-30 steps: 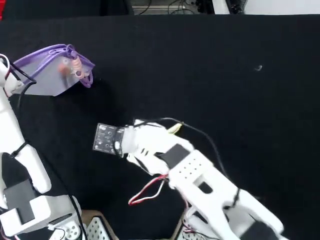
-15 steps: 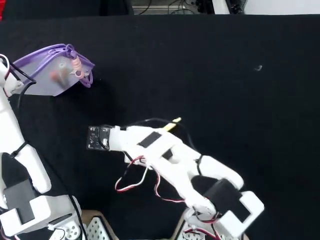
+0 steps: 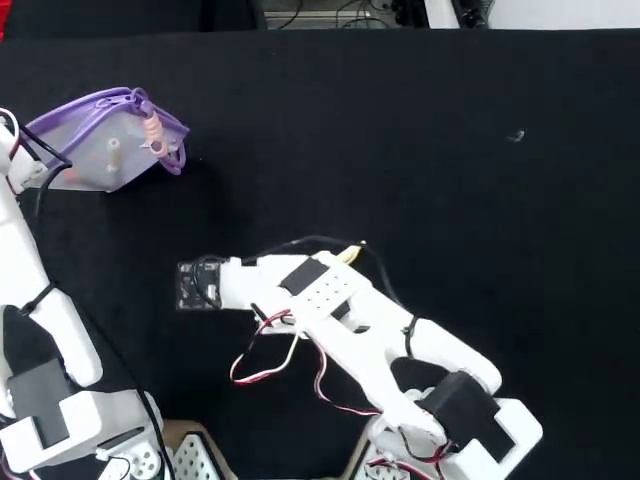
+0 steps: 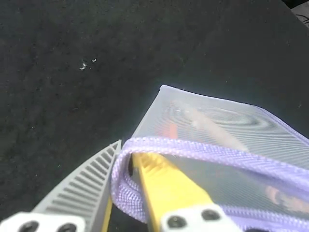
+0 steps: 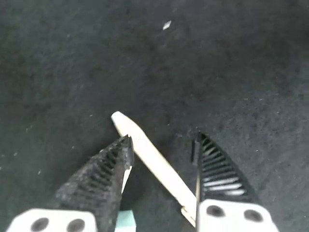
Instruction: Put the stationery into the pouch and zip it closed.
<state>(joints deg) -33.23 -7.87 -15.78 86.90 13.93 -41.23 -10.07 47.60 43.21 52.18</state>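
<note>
pouch (image 3: 95, 150) pinched, stick (image 5: 149, 157) loose
left gripper (image 4: 126, 152) clamps the purple pouch's zipper rim near the bench's (image 3: 450, 150) far-left corner; right gripper (image 5: 163, 139) is spread wide astride the pale stick lying flat.

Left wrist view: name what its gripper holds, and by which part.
The left gripper pinches the pouch by its purple zipper edge at one end.

Bench (image 3: 450, 180) under matte black cloth, edge to edge. One pale speck (image 3: 515, 136) on it toward the far right. Past the far edge, a tangle of dark cables (image 3: 330, 12), a white surface (image 3: 560, 12) at the right, a red sliver (image 3: 3, 15) at the left corner.
</note>
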